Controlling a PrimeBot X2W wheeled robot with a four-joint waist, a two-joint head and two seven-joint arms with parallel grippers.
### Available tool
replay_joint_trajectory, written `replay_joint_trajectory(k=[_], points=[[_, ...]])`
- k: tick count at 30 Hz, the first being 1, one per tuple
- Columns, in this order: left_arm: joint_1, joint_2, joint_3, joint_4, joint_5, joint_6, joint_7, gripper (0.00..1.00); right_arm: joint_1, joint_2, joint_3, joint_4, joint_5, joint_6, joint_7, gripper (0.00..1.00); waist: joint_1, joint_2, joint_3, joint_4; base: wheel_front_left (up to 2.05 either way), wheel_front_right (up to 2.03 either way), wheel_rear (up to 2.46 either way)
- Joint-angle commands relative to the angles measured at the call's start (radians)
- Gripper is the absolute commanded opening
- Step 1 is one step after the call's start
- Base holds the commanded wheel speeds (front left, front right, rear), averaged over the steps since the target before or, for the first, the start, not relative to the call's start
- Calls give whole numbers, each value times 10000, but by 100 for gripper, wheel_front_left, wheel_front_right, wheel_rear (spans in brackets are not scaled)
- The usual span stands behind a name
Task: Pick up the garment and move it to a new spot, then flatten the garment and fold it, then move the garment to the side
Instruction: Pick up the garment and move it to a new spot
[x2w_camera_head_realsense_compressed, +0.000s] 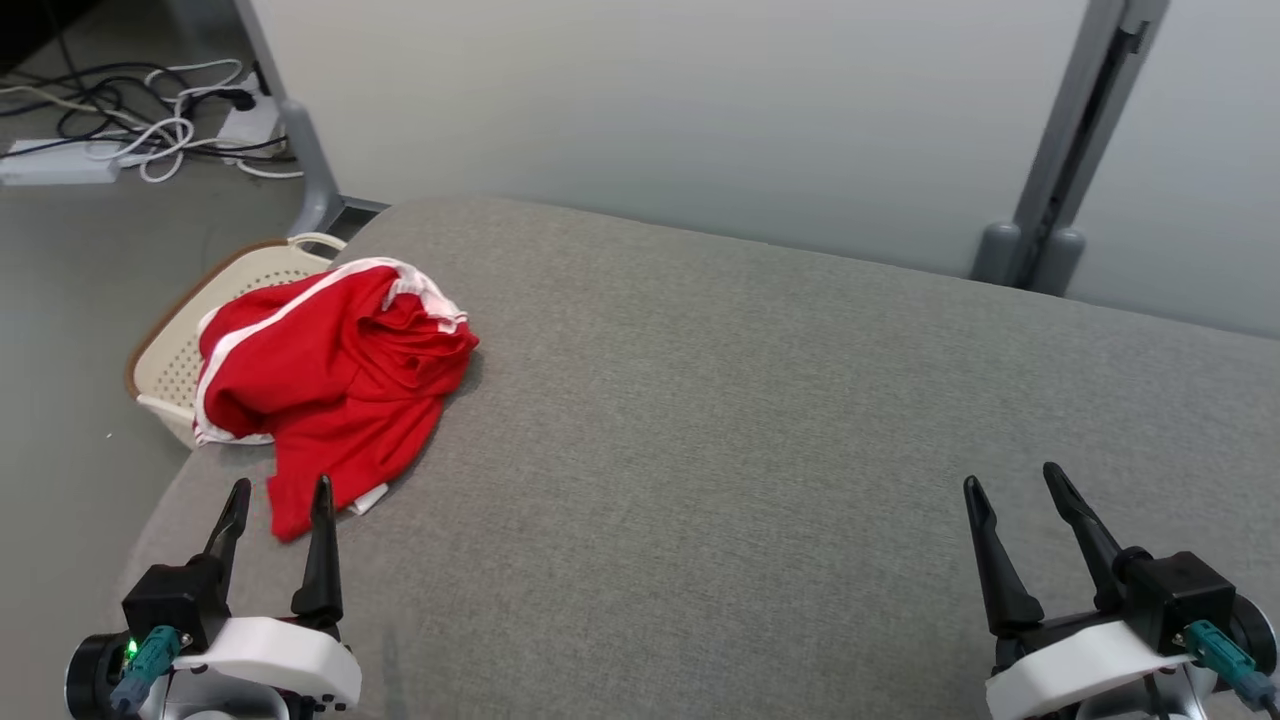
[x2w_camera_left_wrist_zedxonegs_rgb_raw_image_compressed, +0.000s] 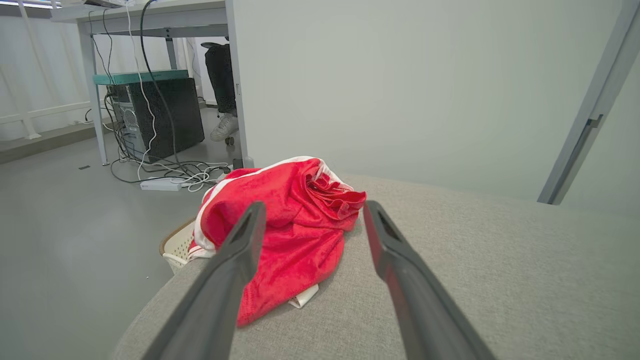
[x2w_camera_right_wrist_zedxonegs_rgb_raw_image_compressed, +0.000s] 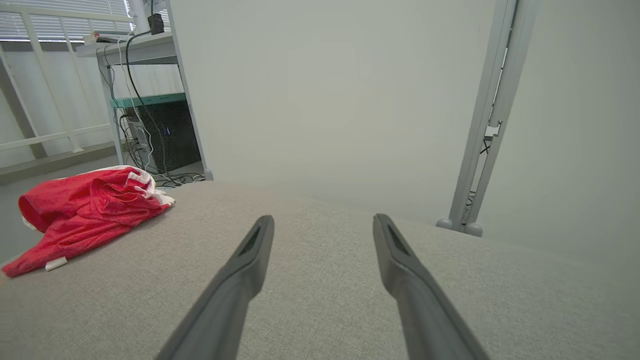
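A crumpled red garment (x2w_camera_head_realsense_compressed: 335, 385) with white trim lies in a heap at the left edge of the grey padded surface (x2w_camera_head_realsense_compressed: 760, 420), partly hanging over a basket. My left gripper (x2w_camera_head_realsense_compressed: 280, 490) stands open just in front of the garment's near tip, nothing between its fingers. In the left wrist view the garment (x2w_camera_left_wrist_zedxonegs_rgb_raw_image_compressed: 290, 230) lies straight ahead between and beyond the open left gripper (x2w_camera_left_wrist_zedxonegs_rgb_raw_image_compressed: 310, 210). My right gripper (x2w_camera_head_realsense_compressed: 1010, 480) is open over bare surface at the lower right, far from the garment. The right wrist view has the garment (x2w_camera_right_wrist_zedxonegs_rgb_raw_image_compressed: 85, 210) far left of the open right gripper (x2w_camera_right_wrist_zedxonegs_rgb_raw_image_compressed: 322, 220).
A cream perforated basket (x2w_camera_head_realsense_compressed: 185, 345) stands on the floor against the surface's left edge, under the garment. Cables and a power strip (x2w_camera_head_realsense_compressed: 60, 160) lie on the floor behind. A grey panel wall with a post (x2w_camera_head_realsense_compressed: 1060, 150) backs the surface. A person's shoe (x2w_camera_left_wrist_zedxonegs_rgb_raw_image_compressed: 222, 127) shows under a desk.
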Motion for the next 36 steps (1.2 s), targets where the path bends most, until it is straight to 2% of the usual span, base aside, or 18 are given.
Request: replay_joint_trajectory(k=[1, 6, 14, 29, 36], points=[[-3, 60, 37, -29, -64, 72, -39, 100, -26, -24, 20, -23, 6, 22, 43, 100, 0, 0, 77, 511, 0, 0, 0], [107, 51, 189, -53, -187, 104, -74, 100, -47, -20, 34, -66, -71, 22, 59, 100, 0, 0, 83, 1081, 0, 0, 0], [301, 8, 254, -151, -235, 173, -83, 100, 49, -11, 41, -82, -108, 22, 69, 100, 0, 0, 77, 1301, 0, 0, 0], [58, 19, 166, -100, -264, 167, -90, 100, 35, -5, 103, -94, -1, 22, 114, 100, 0, 0, 127, 1289, 0, 0, 0], [-743, -2, 115, 2, -409, -9, -54, 100, -220, -52, 194, -403, -125, 22, 368, 100, 0, 0, 695, 903, 0, 0, 0]])
